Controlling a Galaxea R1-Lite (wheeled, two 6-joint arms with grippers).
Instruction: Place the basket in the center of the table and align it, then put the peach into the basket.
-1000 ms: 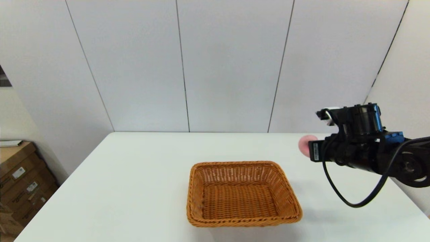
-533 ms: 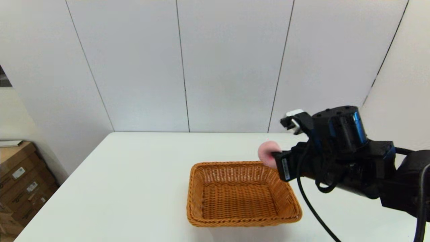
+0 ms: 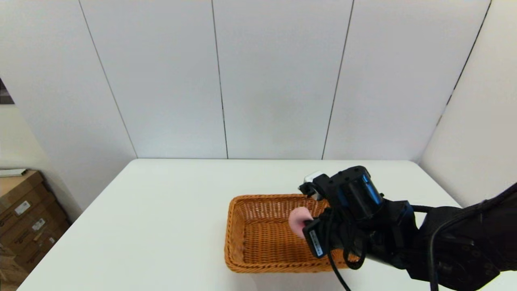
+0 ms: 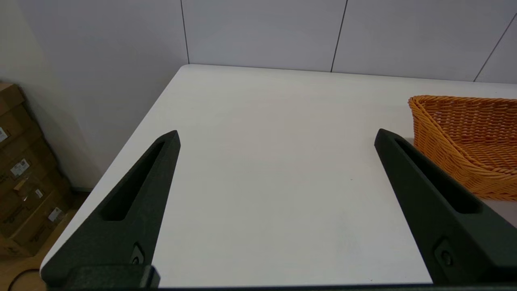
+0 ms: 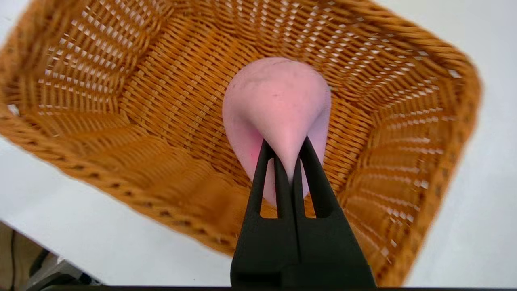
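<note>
I have the right gripper [image 5: 286, 159] over the rectangular orange-brown woven wicker basket [image 3: 258, 238], its jaws pinched tight on the small round pale-pink peach [image 5: 276, 109], which hangs above the basket's woven floor. The basket sits on the plain white counter [image 3: 153, 218]. My left gripper [image 4: 276, 137] is held back at the near side of the counter, jaws spread wide, holding nothing.
</note>
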